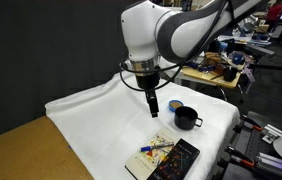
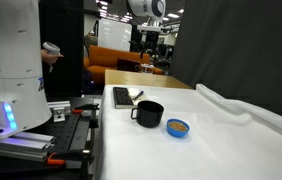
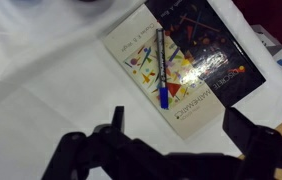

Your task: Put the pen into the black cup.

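A rumpled white cloth (image 1: 91,110) spreads across the middle of an exterior view, the glossy white arm (image 1: 161,35) curving in from upper right. Its black gripper (image 3: 176,125), along the wrist view's bottom edge, has jaws spread wide, empty. A flat book (image 3: 211,55) with a colourful cover fills that view's upper centre. The squat round black cup (image 1: 186,118) stands right of centre in an exterior view. The thin blue pen (image 3: 162,70) lies on the book's cover

The pen (image 3: 162,68) is lying exposed on the book (image 3: 211,60), open from above; the black cup (image 1: 186,118) is standing apart to the right, the blue bowl (image 1: 176,105) crowding it.
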You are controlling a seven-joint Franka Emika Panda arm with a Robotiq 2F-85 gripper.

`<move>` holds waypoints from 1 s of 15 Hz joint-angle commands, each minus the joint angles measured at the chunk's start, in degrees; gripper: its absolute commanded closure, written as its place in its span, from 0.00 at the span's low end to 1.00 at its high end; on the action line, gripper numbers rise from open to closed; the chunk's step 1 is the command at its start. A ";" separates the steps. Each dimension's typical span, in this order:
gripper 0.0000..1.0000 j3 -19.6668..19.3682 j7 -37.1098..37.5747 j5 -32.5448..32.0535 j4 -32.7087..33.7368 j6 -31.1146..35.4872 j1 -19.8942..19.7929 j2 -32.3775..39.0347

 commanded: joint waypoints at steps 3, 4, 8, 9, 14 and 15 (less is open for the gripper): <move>0.00 -0.39 -0.07 0.23 0.46 -0.23 0.56 1.09; 0.00 -0.40 -0.07 0.23 0.46 -0.23 0.56 1.15; 0.00 -0.39 -0.07 0.23 0.46 -0.23 0.58 1.12; 0.00 -0.39 -0.07 0.23 0.46 -0.23 0.58 1.12; 0.00 -0.56 -0.84 0.65 1.62 -0.26 0.20 2.47; 0.00 -0.67 -1.07 0.80 2.01 -0.31 0.06 3.02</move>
